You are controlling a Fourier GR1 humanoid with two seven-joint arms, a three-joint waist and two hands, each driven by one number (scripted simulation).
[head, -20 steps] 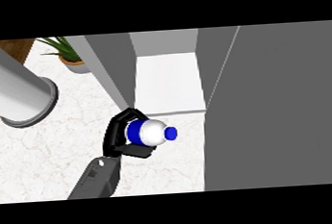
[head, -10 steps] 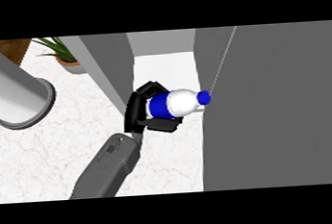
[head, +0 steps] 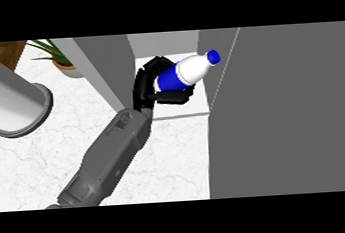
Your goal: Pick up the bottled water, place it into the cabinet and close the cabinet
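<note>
Your left hand (head: 153, 87) has its fingers curled round the bottled water (head: 182, 73), which tilts with its blue cap up and to the right inside the open cabinet (head: 103, 67), seemingly clear of its white floor, with the grey door (head: 293, 111) just beside the cap and the marbled worktop (head: 31, 167) in front.

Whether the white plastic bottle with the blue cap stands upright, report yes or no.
No: the white bottle is tilted in the black hand, cap pointing upper right.

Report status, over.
Left robot hand shut on bottled water; right out of view. Bottle tilted, blue cap up-right, over the white shelf of the open cabinet. Cap close to right grey panel; nothing else in the way.
</note>
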